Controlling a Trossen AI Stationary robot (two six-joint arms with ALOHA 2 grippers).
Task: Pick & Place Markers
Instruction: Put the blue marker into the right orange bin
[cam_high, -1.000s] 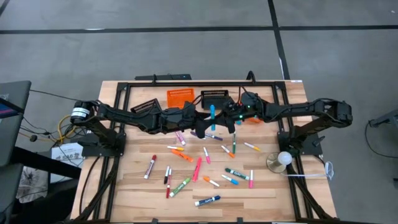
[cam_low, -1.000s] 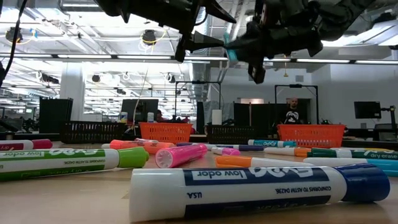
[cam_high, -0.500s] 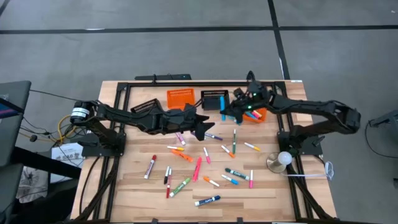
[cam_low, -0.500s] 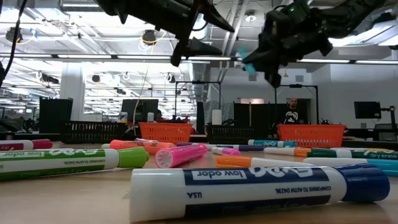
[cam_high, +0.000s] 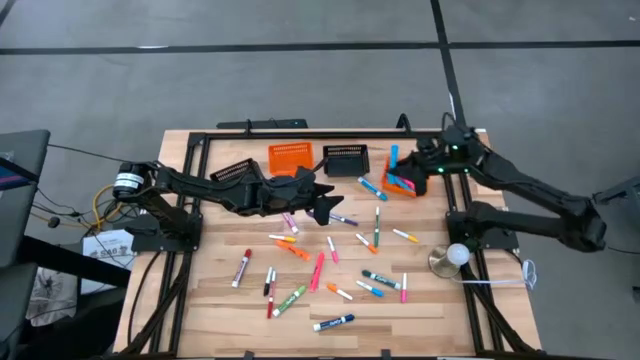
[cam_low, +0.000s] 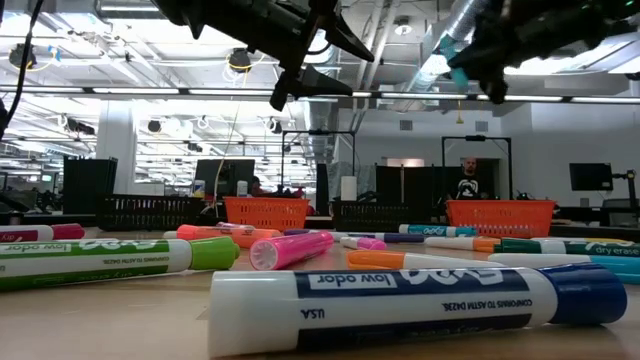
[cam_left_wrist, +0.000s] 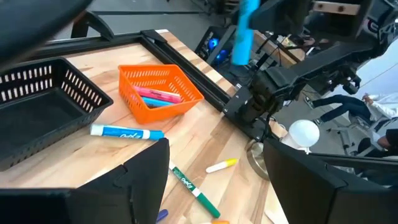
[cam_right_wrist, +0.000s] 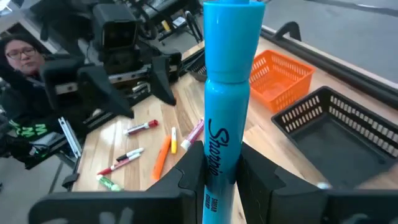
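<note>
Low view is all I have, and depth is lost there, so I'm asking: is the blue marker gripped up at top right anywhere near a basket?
Observer: From above, the right pincer holds the blue marker upright by the far rim of the right-hand orange basket.
Operator: Anything in that basket?
Observer: Pink and blue markers lie inside.
Operator: And the other arm?
Observer: The left pincer is open and empty over the table's middle.

arms (cam_high: 230, 190): black, jointed | green LEDs | yellow-blue cables at left base
</note>
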